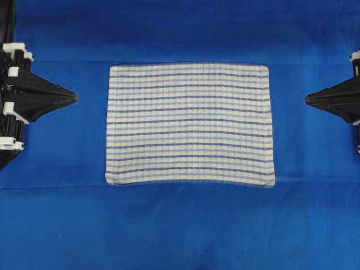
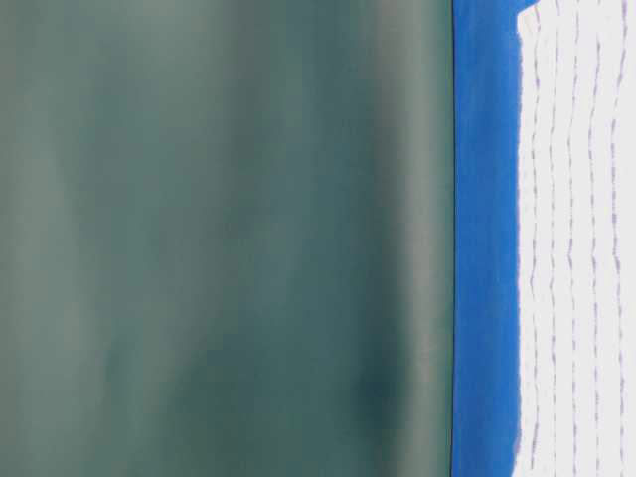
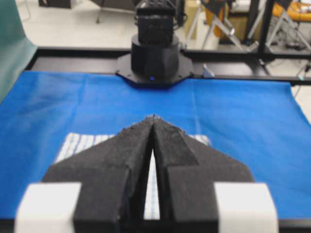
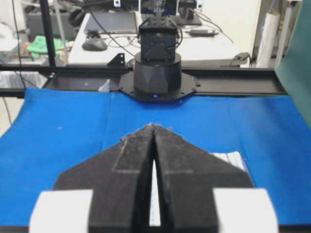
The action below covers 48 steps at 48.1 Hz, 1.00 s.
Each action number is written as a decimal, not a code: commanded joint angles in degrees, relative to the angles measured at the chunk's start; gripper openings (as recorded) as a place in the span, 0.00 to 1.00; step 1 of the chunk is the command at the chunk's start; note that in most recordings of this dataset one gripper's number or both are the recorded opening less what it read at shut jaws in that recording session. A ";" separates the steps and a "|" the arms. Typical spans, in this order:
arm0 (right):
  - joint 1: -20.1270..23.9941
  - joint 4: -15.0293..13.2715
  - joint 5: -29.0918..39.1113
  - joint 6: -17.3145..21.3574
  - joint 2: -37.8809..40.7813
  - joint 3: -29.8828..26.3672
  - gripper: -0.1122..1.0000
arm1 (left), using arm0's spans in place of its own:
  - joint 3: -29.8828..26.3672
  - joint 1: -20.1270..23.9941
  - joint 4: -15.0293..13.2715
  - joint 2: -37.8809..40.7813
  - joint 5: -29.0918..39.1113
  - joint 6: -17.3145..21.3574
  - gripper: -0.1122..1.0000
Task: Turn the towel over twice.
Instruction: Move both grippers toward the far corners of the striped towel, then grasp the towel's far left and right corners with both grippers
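Blue-covered desk in a cluttered workroom

A plain blue cloth [image 1: 185, 225] covers the desk, lightly creased. A dark green backdrop [image 2: 219, 238] stands behind it. A black frame rail [image 4: 233, 80] runs along the desk's far edge. Beyond it sits a white table [image 4: 214, 48] carrying a computer mouse [image 4: 95, 44], cables and a crumpled green item [image 4: 41, 48].
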 commanded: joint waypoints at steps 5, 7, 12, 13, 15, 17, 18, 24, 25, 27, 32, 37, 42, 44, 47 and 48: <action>-1.58 0.26 1.05 0.62 0.35 -2.11 0.10 | -1.05 0.09 -1.05 0.44 0.18 0.35 0.10; -2.37 0.26 1.85 0.62 0.35 -2.29 0.10 | -1.05 0.09 -1.05 0.53 -0.18 0.53 0.10; -4.75 0.44 2.99 1.14 0.53 -2.72 0.10 | -0.79 1.41 -1.05 1.05 -0.53 0.44 0.10; -5.27 0.44 3.16 1.32 0.53 -2.72 0.10 | -0.70 1.76 -1.05 1.14 -0.53 0.44 0.10; -6.33 0.44 3.52 1.58 0.70 -2.81 0.10 | -0.53 2.55 -1.14 1.49 -0.53 0.44 0.10; -7.73 0.44 4.13 2.02 1.32 -2.90 0.10 | -0.35 3.60 -1.14 1.93 -0.62 0.35 0.10; -8.35 0.44 4.31 2.29 1.67 -2.90 0.10 | -0.26 4.13 -1.14 2.11 -0.62 0.26 0.10; -12.30 0.44 5.98 3.34 4.31 -2.90 0.10 | 0.62 8.17 -1.14 4.66 -0.97 -0.26 0.10; -12.92 0.44 6.15 3.52 4.92 -2.81 0.10 | 0.70 8.88 -1.14 5.10 -1.14 -0.26 0.10; -14.24 0.53 6.50 3.69 5.89 -2.81 0.10 | 1.14 10.11 -1.14 6.06 -1.76 -0.26 0.10; -17.67 0.44 6.77 3.96 9.05 -2.46 0.11 | 2.11 13.10 -1.23 9.40 -3.69 -0.35 0.13; -21.27 0.44 7.38 3.96 13.97 -2.55 0.15 | 2.90 15.73 -1.32 13.10 -5.71 -0.35 0.29; -24.26 0.44 7.56 3.96 19.42 -3.08 0.40 | 3.78 19.07 -1.49 17.75 -8.09 -0.79 0.54; -25.22 0.18 7.56 3.87 21.88 -3.43 0.51 | 4.22 20.39 -1.58 20.48 -9.58 -0.79 0.65; -26.81 0.18 7.47 3.69 25.66 -3.96 0.66 | 4.48 21.88 -1.58 23.99 -11.51 -0.79 0.80; -27.33 0.09 7.38 3.52 26.81 -4.13 0.69 | 4.57 22.32 -1.58 25.31 -12.22 -0.79 0.84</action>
